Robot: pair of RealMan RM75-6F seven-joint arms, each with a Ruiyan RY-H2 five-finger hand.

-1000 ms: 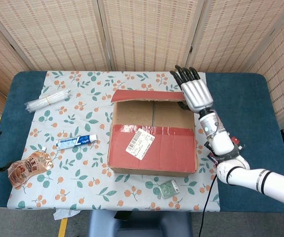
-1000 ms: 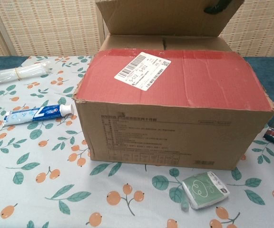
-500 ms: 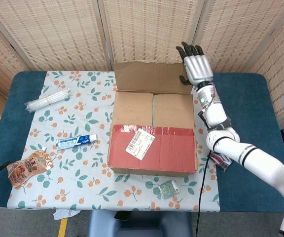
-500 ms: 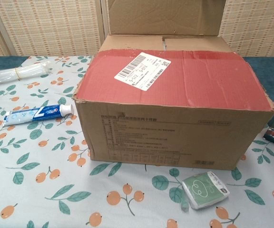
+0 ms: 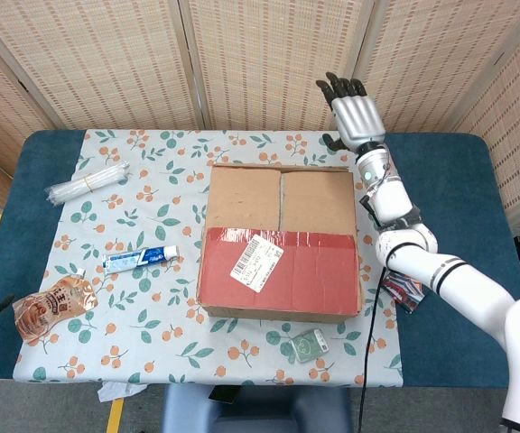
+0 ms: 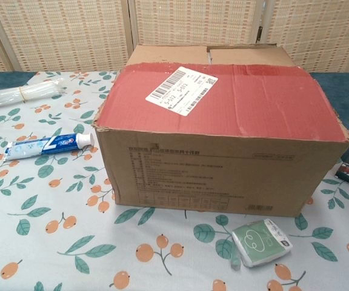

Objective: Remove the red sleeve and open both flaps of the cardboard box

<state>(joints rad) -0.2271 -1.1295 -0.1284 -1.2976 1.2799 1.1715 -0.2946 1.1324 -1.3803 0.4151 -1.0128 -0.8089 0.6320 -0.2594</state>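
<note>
toothpaste (image 5: 141, 259) and soap (image 5: 311, 344) beside cardboard box (image 5: 280, 239)

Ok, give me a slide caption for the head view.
Right hand raised open behind the box, red flap closed.

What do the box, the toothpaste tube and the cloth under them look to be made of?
Box: brown corrugated cardboard, matte, edges frayed; its near flap is red-coated with a slight sheen, probably tape or film. Toothpaste tube: glossy printed plastic, likely laminate. Tablecloth: smooth printed sheet, fabric or vinyl; cannot tell.

Right hand (image 5: 357, 115): silver back, black fingertips; white arm segments, black joint bands, green wrist light.
</note>
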